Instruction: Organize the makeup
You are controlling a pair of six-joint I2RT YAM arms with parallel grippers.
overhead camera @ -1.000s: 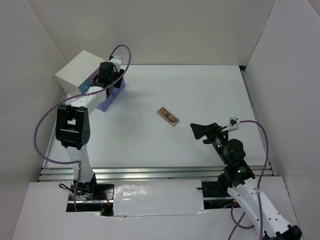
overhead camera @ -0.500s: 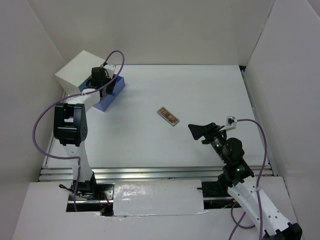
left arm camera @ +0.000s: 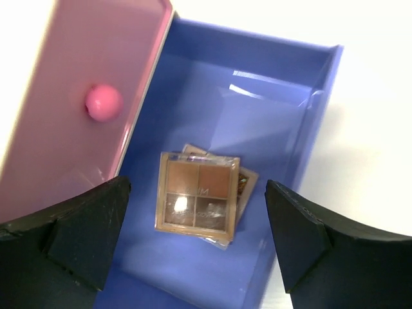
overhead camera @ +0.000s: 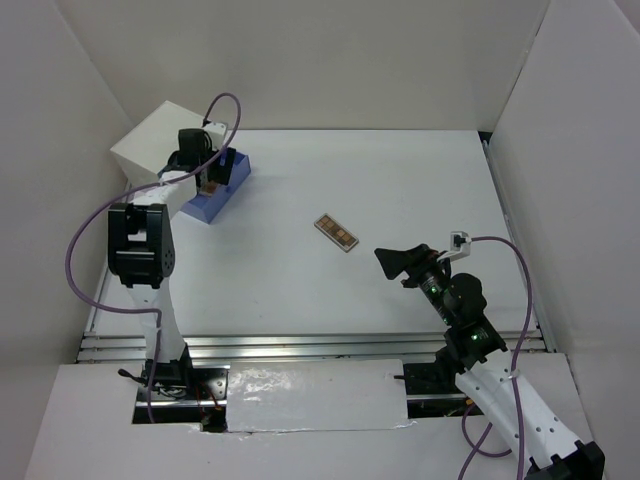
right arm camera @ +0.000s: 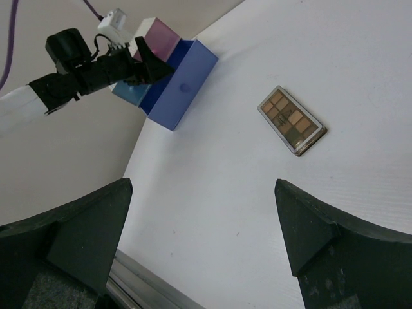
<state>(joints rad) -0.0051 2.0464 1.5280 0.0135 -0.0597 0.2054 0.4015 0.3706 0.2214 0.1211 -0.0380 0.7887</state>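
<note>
Blue glossy plastic drawer (left arm camera: 283, 84), pulled out at 10 o'clock on the white table (overhead camera: 400, 180), holds a square four-pan brown palette (left arm camera: 197, 193) with a clear lid. It lies flat on another flat item. Pink drawer front (left arm camera: 71, 77) with a round knob sits at its 11 o'clock. Left gripper (left arm camera: 196, 190) hovers above, jaws wide, nothing held. Long tan multi-pan palette (overhead camera: 337, 232) lies flat near table centre. Right gripper (right arm camera: 203, 187) is at its 4 o'clock, jaws spread, empty.
</note>
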